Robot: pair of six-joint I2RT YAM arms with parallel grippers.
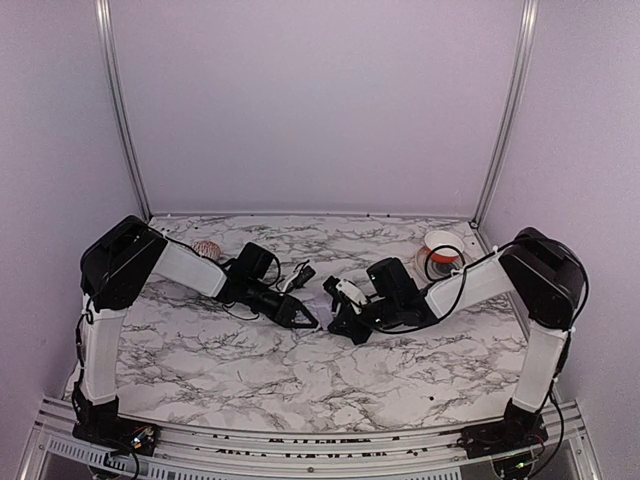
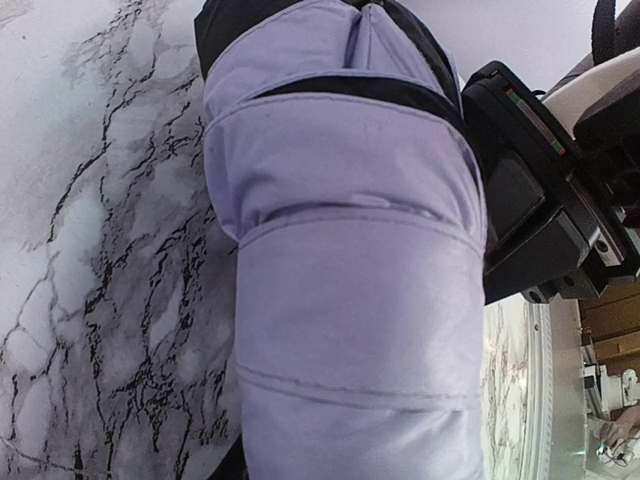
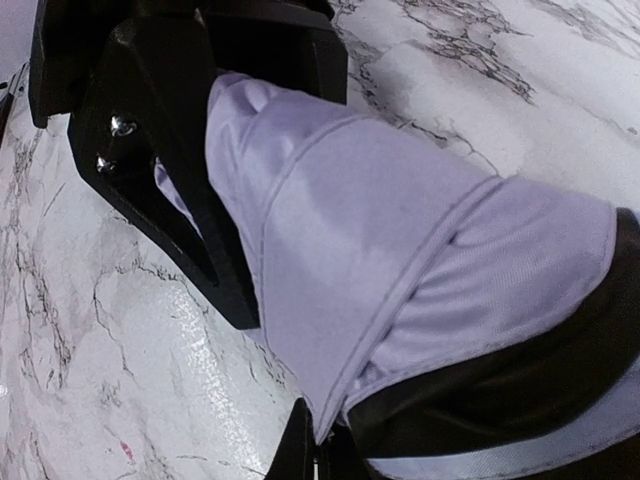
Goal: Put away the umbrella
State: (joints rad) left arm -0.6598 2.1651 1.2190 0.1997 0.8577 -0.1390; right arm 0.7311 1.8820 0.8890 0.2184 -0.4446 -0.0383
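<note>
The umbrella (image 2: 350, 300) is at the middle of the marble table (image 1: 400, 390), held between the two arms where they meet. From overhead it is almost wholly hidden by them. It is folded into a plump, loose bundle. The outer fabric is a shiny pale lavender with a soft sheen, crossed by stitched seams that divide it into overlapping panels.

In the left wrist view a narrow band of black lining shows between two lavender folds toward 12 o'clock, and more black peeks out at the very top. In the right wrist view the lavender panel ends in a hem toward 4 o'clock. The black lining bulges out below it, and a pale strip runs along the lower edge.

The left gripper (image 1: 303, 318) reaches in from 9 o'clock. Its fingers stand partly apart and clasp one end of the bundle, with the fabric wedged between the black jaws. The right gripper (image 1: 338, 300) reaches in from 3 o'clock, its fingers pressed together on the thin fabric at the hem. Whether the bundle rests on the marble or hangs just above it cannot be told.
</note>
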